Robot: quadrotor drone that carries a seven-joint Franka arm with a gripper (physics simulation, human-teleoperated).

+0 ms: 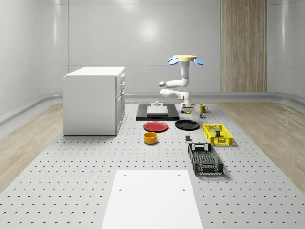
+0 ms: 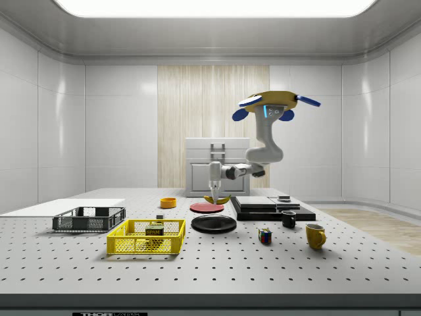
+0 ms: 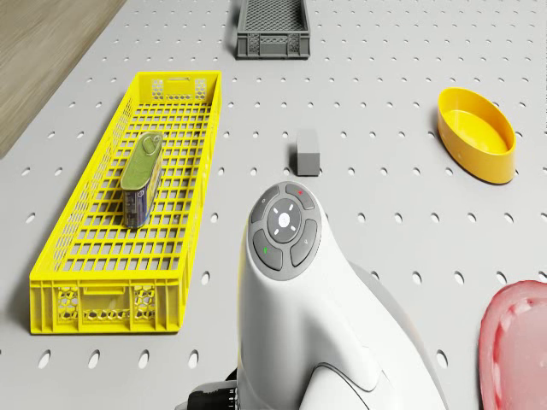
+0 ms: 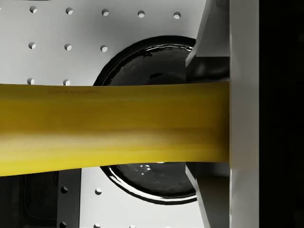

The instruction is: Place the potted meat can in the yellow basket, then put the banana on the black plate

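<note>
In the side view, going from left to right, a dark grey crate sits at the far left of the table, then the yellow basket with the potted meat can already lying inside it, so the first half of the task looks done. Next comes the black plate, with a red plate and an orange bowl behind it, and further right a small coloured cube, a black cup and a yellow mug. The drone hovers well above the table, over its middle right in this view, with the arm folded down and across so that the gripper hangs just above and behind the black plate. The gripper is clamped on the banana, which the wrist view shows as a yellow bar crossing in front of the black plate, held clear of it. The step in hand is therefore the second one, carrying the banana to the plate. As I judge it, the next move calls for bringing the gripper squarely over the plate's centre, lowering until the banana rests on it, and only then parting the fingers, since a release from height could let the fruit roll off the rim.
</note>
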